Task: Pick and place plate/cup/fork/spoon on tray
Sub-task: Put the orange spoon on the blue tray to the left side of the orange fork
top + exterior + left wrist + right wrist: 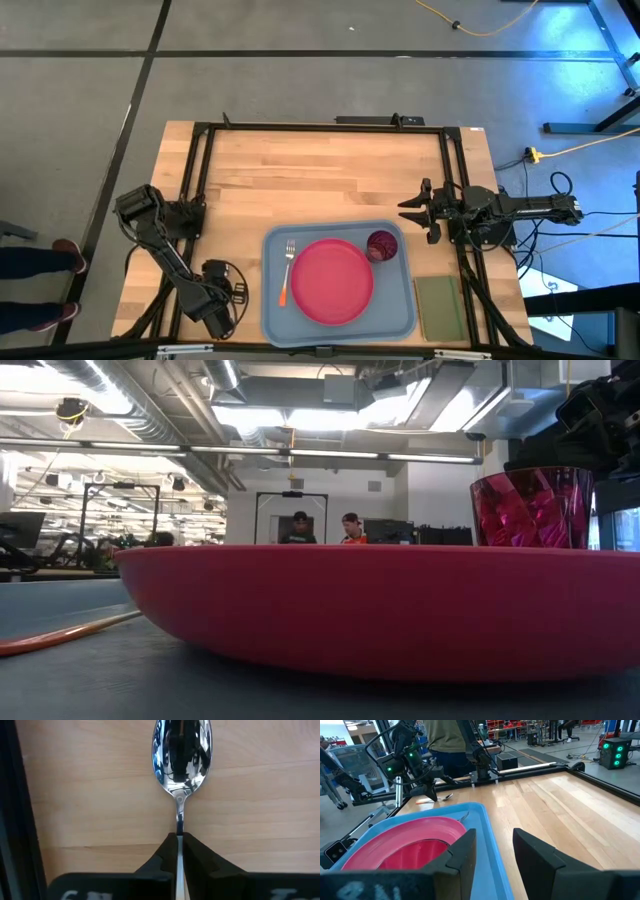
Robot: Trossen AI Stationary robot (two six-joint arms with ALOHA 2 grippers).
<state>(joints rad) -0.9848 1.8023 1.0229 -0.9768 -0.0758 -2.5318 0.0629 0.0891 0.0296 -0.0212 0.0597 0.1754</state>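
I have the left gripper (177,837) with jaws clamped on the spoon (181,755) at its neck, bowl pointing straight ahead, low over the counter (330,165) just left of the tray (395,325); right gripper (494,850) waits, jaws apart.

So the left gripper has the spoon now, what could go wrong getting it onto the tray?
The left gripper is shut on the spoon at its thin neck, so it could pivot or slip in transit. The tray is crowded: the plate fills the middle, the fork lies along its left and the cup sits at its far right corner, so the spoon may land on the fork or the plate's rim. The right gripper, open, waits nearby.
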